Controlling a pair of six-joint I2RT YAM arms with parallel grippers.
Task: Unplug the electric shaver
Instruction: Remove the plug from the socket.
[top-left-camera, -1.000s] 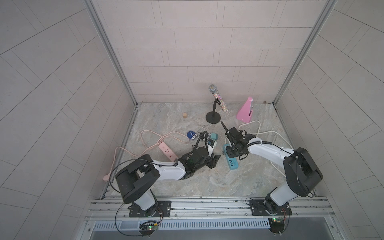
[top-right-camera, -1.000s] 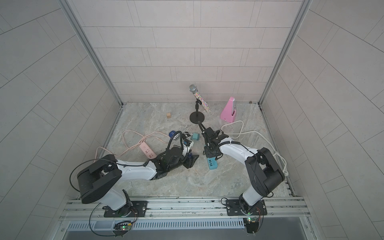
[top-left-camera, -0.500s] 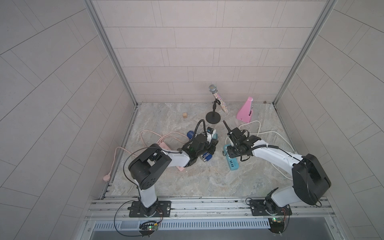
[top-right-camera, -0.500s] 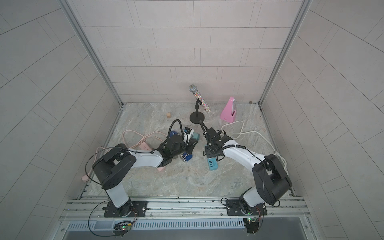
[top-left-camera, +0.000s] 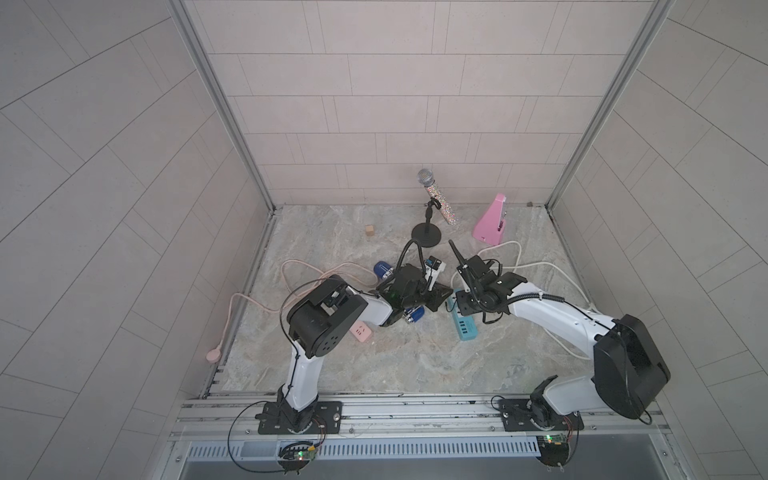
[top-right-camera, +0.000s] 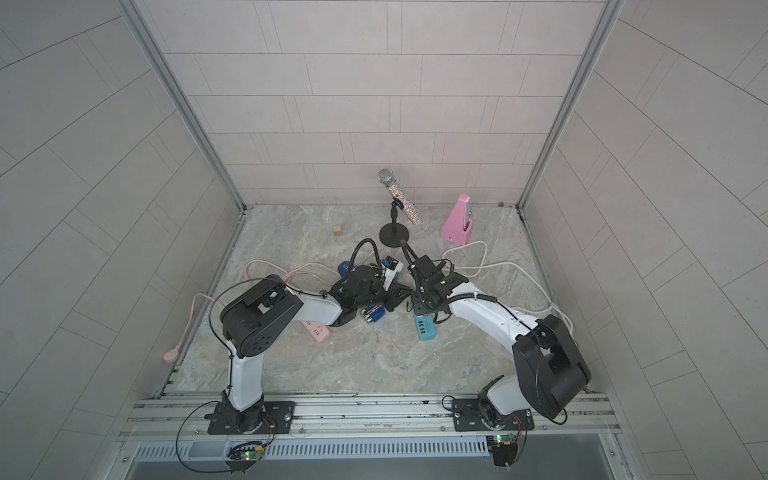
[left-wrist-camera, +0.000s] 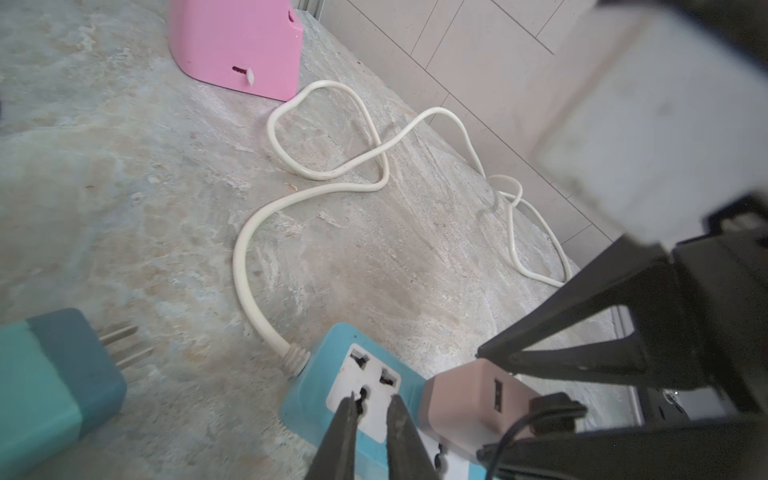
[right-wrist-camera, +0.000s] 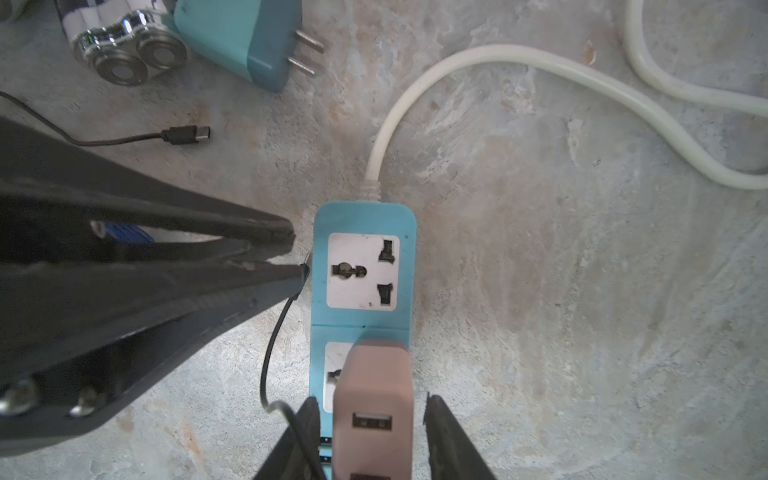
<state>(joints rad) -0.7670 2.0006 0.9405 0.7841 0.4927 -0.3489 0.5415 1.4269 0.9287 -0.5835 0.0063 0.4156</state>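
Near the left edge of the grey marbled counter (right-wrist-camera: 582, 291), a pale pink power strip (top-left-camera: 360, 333) is lying partly under the left arm. Further right, toward the counter's middle, the left gripper (right-wrist-camera: 297, 255) is hanging low. Its two black fingers are sitting almost together, with only a sliver between the tips, at the long side of a teal plastic power strip (right-wrist-camera: 363, 220) by its end socket. A thin black cable (right-wrist-camera: 268, 353) is emerging from under those tips. The fingers are hiding the spot, so I cannot tell whether the cable is being pinched or merely passing beneath. The cable's small black plug (right-wrist-camera: 187, 135) is lying loose on the counter.

Just past that plug, the electric shaver (right-wrist-camera: 120, 58), dark-bodied with round silver cutting heads, is lying on its side, free of the cable. It is resting just beside a loose teal plug adapter (right-wrist-camera: 245, 37) with two bare prongs.

Right of the left gripper, the right gripper (right-wrist-camera: 371, 399) is straddling a dusty-pink USB charger block (right-wrist-camera: 374, 382) plugged into the strip's second socket. Its fingers are standing parted, with a thin gap showing on each side of the block, so it is grasping nothing. A thick white cord (right-wrist-camera: 519, 58) is running from the strip's end toward the counter's right edge. A pink plastic metronome (top-left-camera: 492, 220) is standing near the back right corner.
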